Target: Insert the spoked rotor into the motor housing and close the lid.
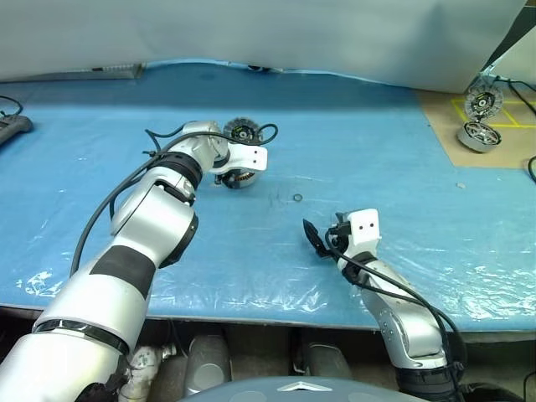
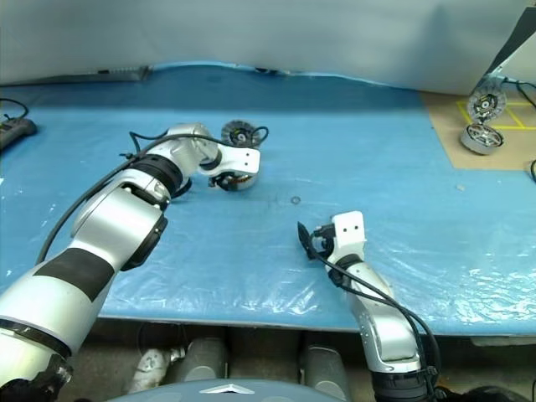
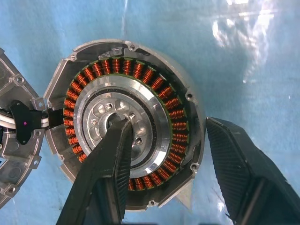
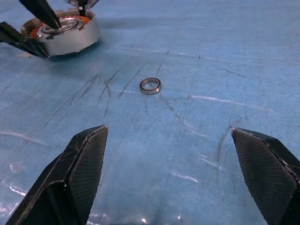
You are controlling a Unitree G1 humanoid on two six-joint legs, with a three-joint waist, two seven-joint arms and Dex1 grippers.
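no spoked rotor sits inside the motor housing; the left gripper straddles the housing's rim, half-spread, lid at nine o'clock (open); right gripper spread, idle.

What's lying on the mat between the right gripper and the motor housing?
A small metal ring lies alone on the blue mat, between the right gripper and the motor housing; the right wrist view shows it best.
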